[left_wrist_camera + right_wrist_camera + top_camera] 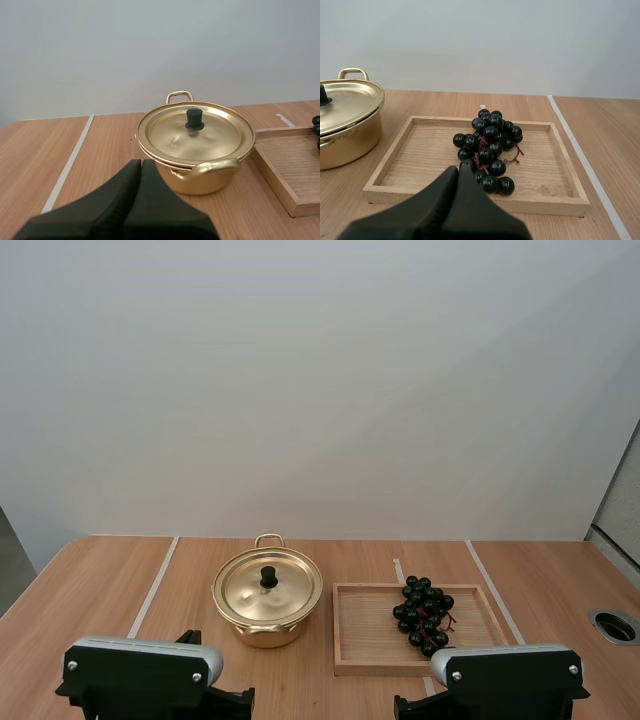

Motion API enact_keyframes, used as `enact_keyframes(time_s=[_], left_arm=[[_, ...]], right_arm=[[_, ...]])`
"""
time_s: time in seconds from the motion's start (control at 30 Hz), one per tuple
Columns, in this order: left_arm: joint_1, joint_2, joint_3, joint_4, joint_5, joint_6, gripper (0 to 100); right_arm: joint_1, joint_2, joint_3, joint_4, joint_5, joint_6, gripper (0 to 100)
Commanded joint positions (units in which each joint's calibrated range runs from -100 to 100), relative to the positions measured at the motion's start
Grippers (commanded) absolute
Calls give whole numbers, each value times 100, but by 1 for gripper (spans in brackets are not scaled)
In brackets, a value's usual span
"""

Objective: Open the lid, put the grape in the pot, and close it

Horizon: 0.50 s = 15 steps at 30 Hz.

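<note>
Pot (267,627): gold metal, standing on the surface (100,590) just left of the tray (365,632); still covered.
Lid (200,142): thin and smooth, likely light and slippery at the rim. Take it by the black knob (194,120).
Grapes (487,147): dark bunch lying in the tray. It looks soft, loose and likely to sag, so pinch its middle or stem gently.
Left hand (141,164): fingers pressed together, empty, facing the pot.
Right hand (458,170): fingers together, empty, facing your grapes.
</note>
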Motion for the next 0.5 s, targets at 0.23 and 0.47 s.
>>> enact_keyframes(time_s=[0.23,0.47], left_arm=[[-20,-29,-376,25,-240,-2,1],[-20,-29,-1567,25,-162,-2,1]], right_arm=[[-20,-34,0,63,-307,-32,0],[-20,-34,-1182,52,651,-32,0]])
